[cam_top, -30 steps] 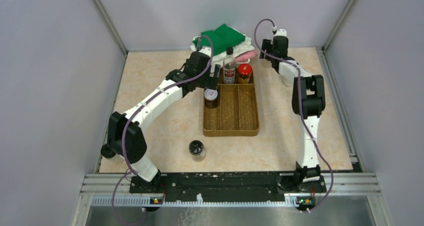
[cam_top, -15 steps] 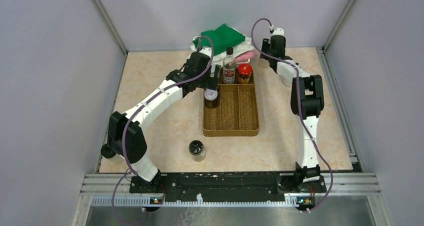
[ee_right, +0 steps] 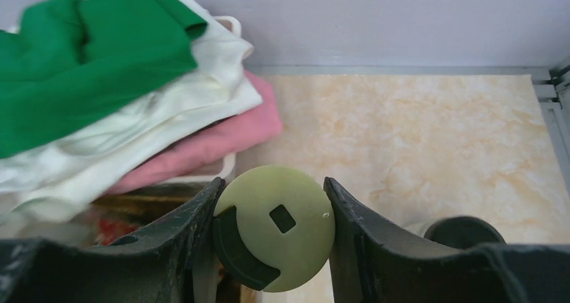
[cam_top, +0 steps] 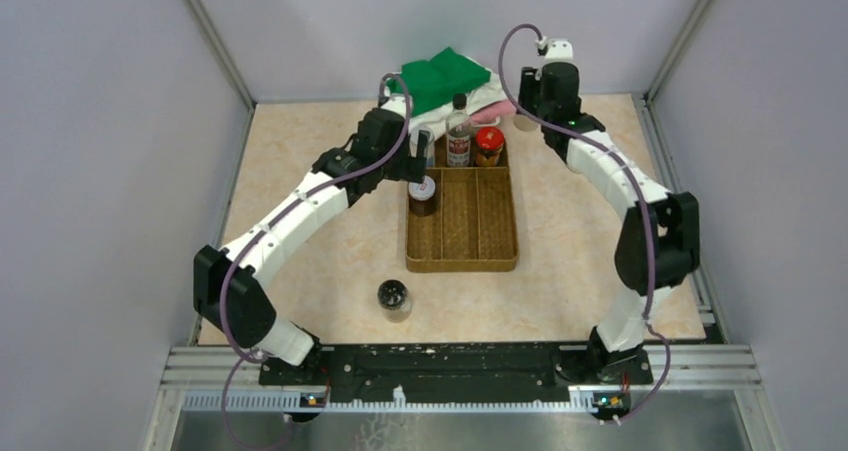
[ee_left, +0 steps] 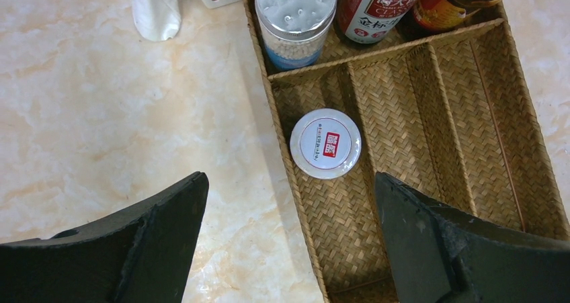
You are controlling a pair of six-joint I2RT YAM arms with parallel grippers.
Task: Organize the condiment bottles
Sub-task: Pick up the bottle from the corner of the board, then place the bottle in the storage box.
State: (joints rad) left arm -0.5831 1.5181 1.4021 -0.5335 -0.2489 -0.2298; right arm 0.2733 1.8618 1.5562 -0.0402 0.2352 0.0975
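Observation:
The brown divided tray (cam_top: 495, 256) holds a tall clear black-capped, red-labelled bottle (cam_top: 459, 131), a red-lidded jar (cam_top: 489, 143) and a white-lidded jar (cam_top: 423, 191). In the left wrist view the white-lidded jar (ee_left: 325, 143) stands in the tray's left lane, with a grey-lidded shaker (ee_left: 296, 11) behind it. My left gripper (ee_left: 289, 239) is open and empty, straddling the tray's left wall nearer than that jar. My right gripper (ee_right: 272, 229) is shut on a yellowish-lidded jar (ee_right: 282, 215) at the tray's back right. A black-lidded jar (cam_top: 393, 297) stands alone on the near table.
A pile of green, white and pink cloths (ee_right: 101, 81) lies in a white basket behind the tray, just left of my right gripper. Another black lid (ee_right: 464, 230) shows at that gripper's right. Grey walls close the back and sides.
My left gripper has barely moved near the white-lidded jar, which stays in the tray. My right arm's elbow has swung out to the right, its gripper still at the back right of the tray.

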